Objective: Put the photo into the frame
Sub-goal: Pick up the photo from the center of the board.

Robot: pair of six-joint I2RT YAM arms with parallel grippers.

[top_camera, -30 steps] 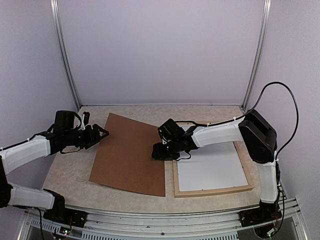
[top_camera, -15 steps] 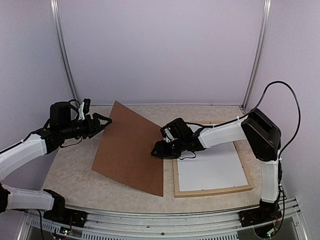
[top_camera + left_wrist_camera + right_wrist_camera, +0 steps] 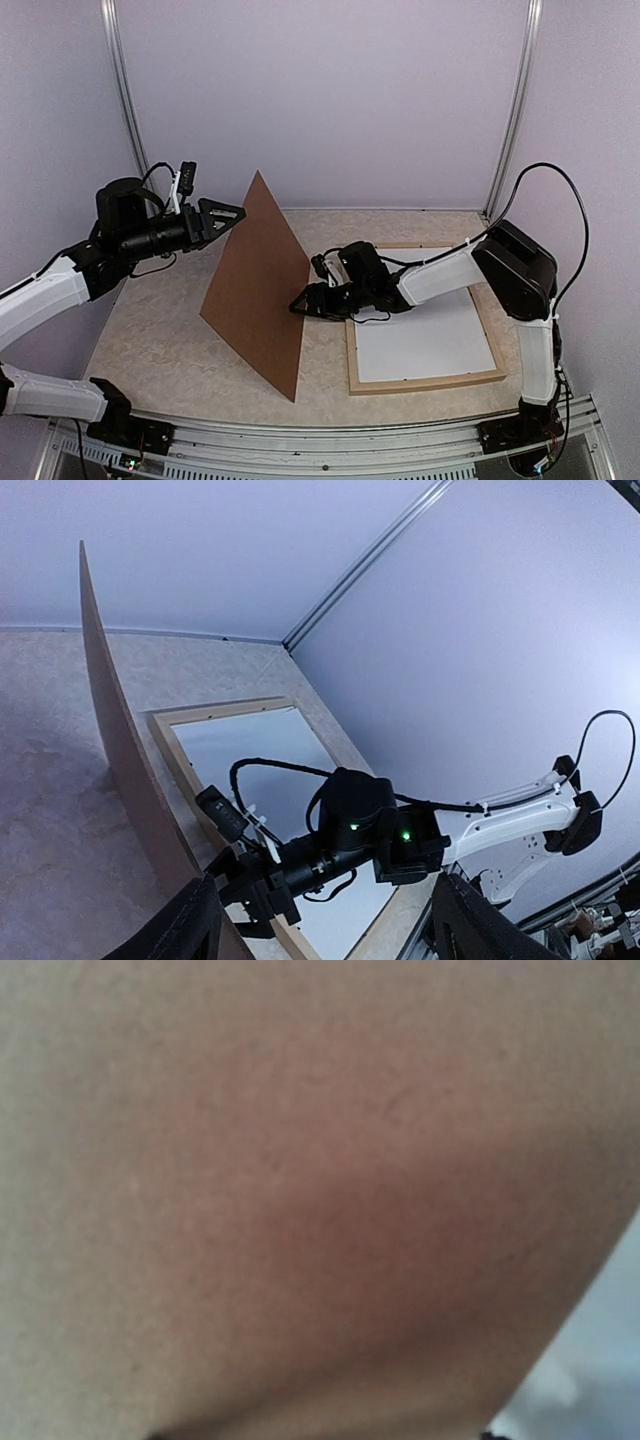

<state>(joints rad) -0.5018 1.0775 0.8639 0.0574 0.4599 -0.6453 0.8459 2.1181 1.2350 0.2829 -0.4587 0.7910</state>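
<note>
The pale wood frame (image 3: 425, 383) lies flat at the right, with a plain white sheet (image 3: 420, 335) inside it; no printed tree picture shows. The brown backing board (image 3: 255, 290) stands steeply on its right edge. My left gripper (image 3: 236, 211) is open and high, just left of the board's upper part. In the left wrist view the board (image 3: 110, 740) runs along the left finger (image 3: 195, 920). My right gripper (image 3: 302, 305) is low against the board's right side, beside the frame's left rail. The board (image 3: 300, 1210) fills the right wrist view and hides the fingers.
The beige table (image 3: 150, 350) is closed in by pale walls, with metal posts (image 3: 125, 110) at the back corners. The right arm (image 3: 440, 270) reaches across the frame. A metal rail (image 3: 330, 445) runs along the near edge.
The brown board has swung from lying almost flat to standing nearly upright. My left gripper has risen and moved right with its upper edge. My right gripper stayed low at its right edge.
</note>
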